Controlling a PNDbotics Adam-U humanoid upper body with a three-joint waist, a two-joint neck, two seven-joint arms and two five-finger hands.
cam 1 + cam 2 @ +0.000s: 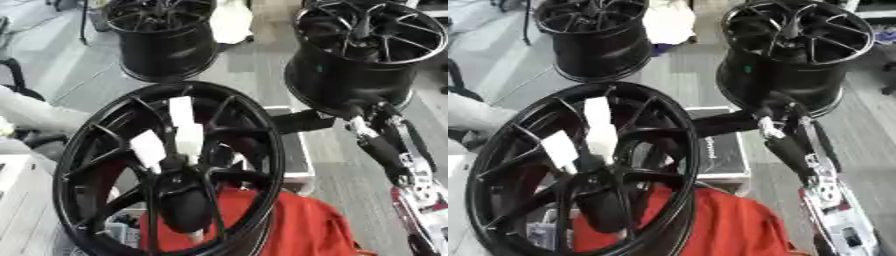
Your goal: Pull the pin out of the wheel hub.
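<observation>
fingers point(293, 121): right hand point(302, 121) reaching left, its state hidden, cannot tell | hub point(179, 172): lying face up well left of them | pins point(188, 135): white, sticking out of hub centre | left hand: not showing

grey floor point(254, 75); three black wheels point(166, 35)

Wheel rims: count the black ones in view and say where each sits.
3. A near rim lies face up in the foreground at left, with white tags on its spokes; a far left rim and a far right rim rest on the floor. Others may lie outside the view.
</observation>
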